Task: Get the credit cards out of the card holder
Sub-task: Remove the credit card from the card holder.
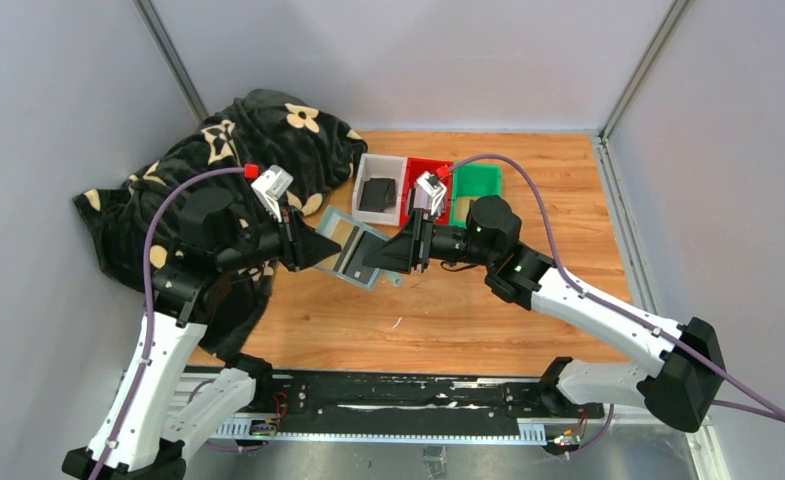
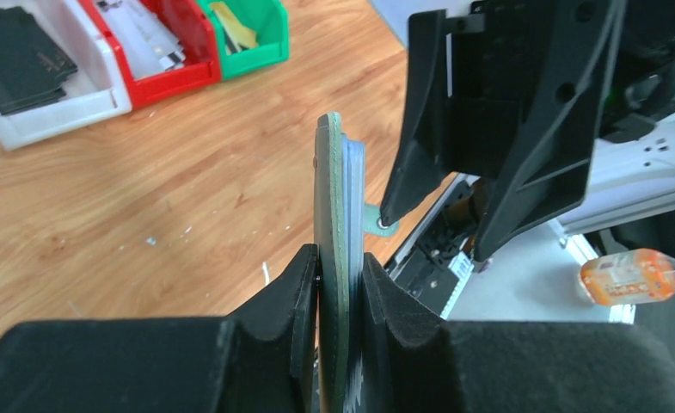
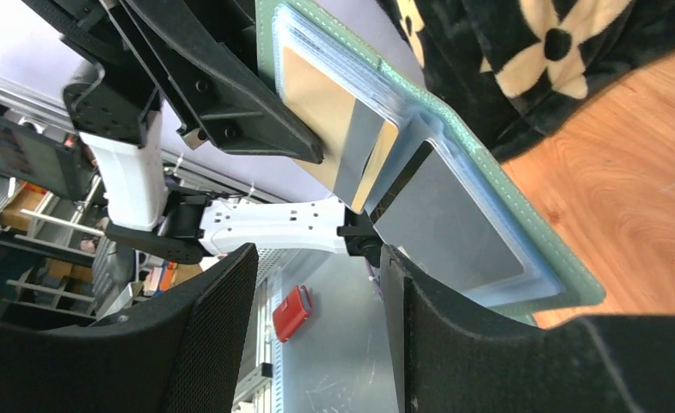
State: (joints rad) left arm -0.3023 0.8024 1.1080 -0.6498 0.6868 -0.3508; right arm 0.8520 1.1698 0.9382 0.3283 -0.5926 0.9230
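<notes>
Left wrist: card holder in gripper

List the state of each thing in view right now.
card holder, open, held in the air
left gripper, shut on the card holder
right gripper, open, holding nothing
gold card, in its slot
grey card, in its slot
white tray, holds black cards
red tray, holds pale cards
green tray, holds a yellow card

table: smooth wood | card holder: matt, stitched edge | red tray: glossy plastic | blanket: plush cloth
</notes>
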